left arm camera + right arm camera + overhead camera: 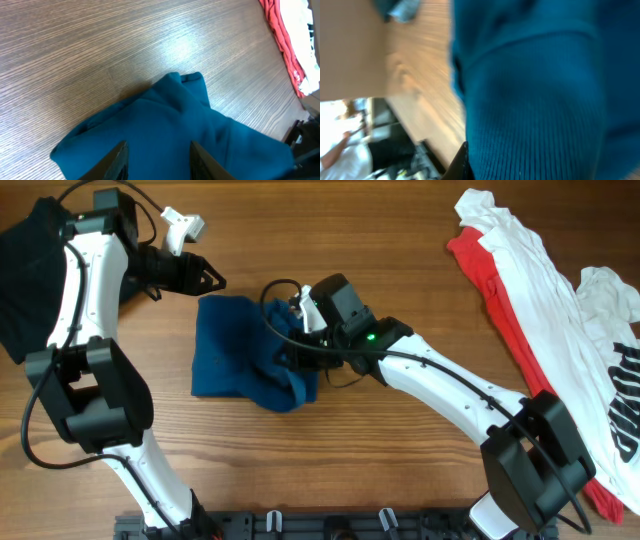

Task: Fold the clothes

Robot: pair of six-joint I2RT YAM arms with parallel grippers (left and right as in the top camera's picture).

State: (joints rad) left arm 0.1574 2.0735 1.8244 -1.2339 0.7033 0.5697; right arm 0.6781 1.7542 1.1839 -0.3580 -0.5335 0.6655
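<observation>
In the middle of the frame, the right gripper (300, 348) is starting to open at a fold of the blue shirt (228, 345), lying crumpled on the table (330, 240); toward the upper left, the left gripper (212, 280) is hovering just beside the shirt's corner, fingers apart, empty; the red T-shirt (470, 255) and white T-shirt (520, 260) are lying at far right.

A wood-grain tabletop (400, 240) fills the frame; a black rail (300, 528) runs along the bottom edge.
</observation>
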